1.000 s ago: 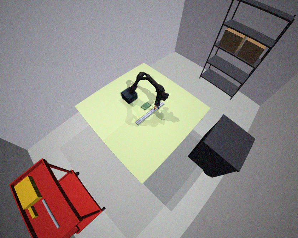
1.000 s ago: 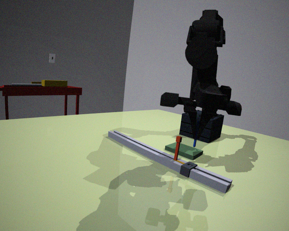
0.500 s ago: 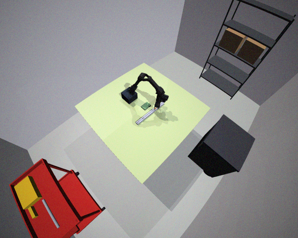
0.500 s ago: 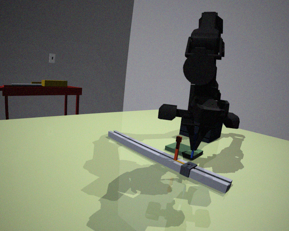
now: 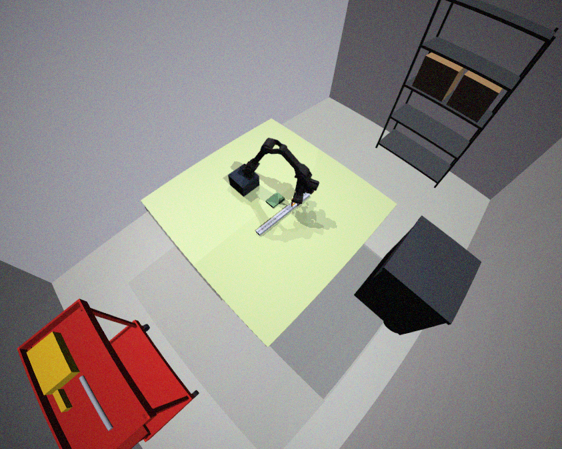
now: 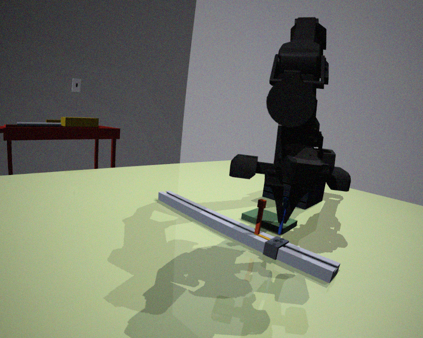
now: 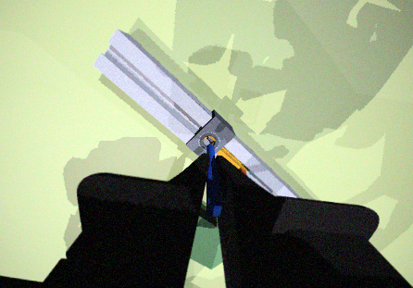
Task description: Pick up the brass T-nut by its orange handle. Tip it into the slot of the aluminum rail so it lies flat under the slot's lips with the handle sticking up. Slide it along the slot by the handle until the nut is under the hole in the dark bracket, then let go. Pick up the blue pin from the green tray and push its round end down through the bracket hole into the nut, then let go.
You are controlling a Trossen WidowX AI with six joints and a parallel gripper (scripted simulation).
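Note:
My gripper (image 7: pixel 211 160) (image 6: pixel 285 210) (image 5: pixel 296 198) is shut on the blue pin (image 7: pixel 212 176) (image 6: pixel 283 214) and holds it upright, round end down. In the wrist view the pin's lower end lines up with the hole in the dark bracket (image 7: pixel 214 136) (image 6: pixel 276 246); in the exterior view the pin hangs above and behind the bracket. The bracket sits across the aluminum rail (image 7: pixel 153 88) (image 6: pixel 211 218) (image 5: pixel 276 220). The brass T-nut (image 7: pixel 229 155) (image 6: pixel 264 236) lies in the slot beside the bracket, reaching under it. Its orange handle (image 6: pixel 260 216) sticks up. The green tray (image 6: pixel 256 217) (image 5: pixel 274 199) lies behind the rail.
The arm's dark base (image 5: pixel 243 181) stands behind the tray on the pale green table (image 5: pixel 271 270) (image 6: pixel 58 236). A red cart (image 5: pixel 92 376) (image 6: pixel 58 132), a dark box (image 5: pixel 426 275) and a shelf rack (image 5: pixel 460 91) stand away from the table.

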